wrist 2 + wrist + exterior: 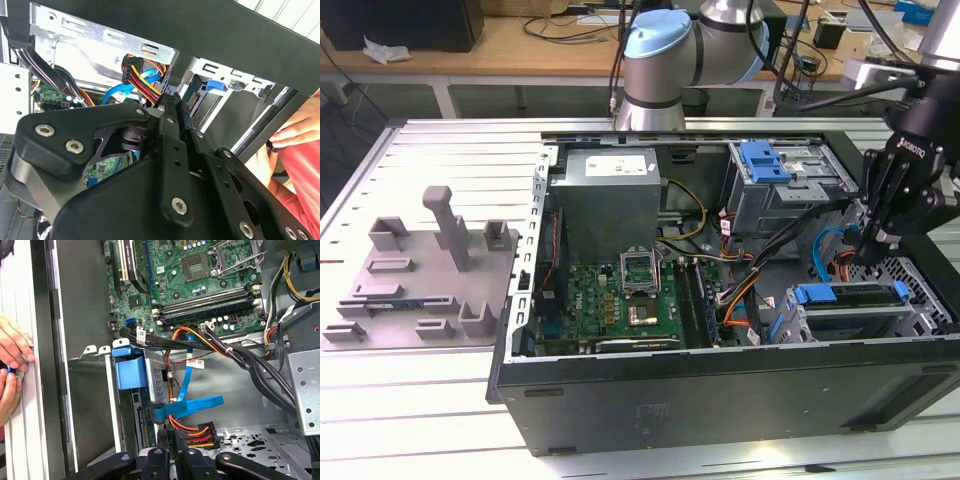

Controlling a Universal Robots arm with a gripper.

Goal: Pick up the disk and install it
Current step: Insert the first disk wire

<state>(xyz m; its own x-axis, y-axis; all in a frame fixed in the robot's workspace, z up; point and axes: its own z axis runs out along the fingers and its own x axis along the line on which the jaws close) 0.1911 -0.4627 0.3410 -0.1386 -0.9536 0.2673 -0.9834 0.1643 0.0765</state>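
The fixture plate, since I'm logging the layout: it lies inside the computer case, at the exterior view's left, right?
No. The fixture plate lies outside the computer case, on the table beside it, at the exterior view's left, as the exterior view shows.

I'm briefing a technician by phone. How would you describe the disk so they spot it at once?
Find the open black computer case on the slatted table. In the exterior view, look at its near corner on that view's right, just under the gripper: the disk sits there. It is dark, with a small blue piece at each end, unlike the blue latch on the perforated cage farther back.
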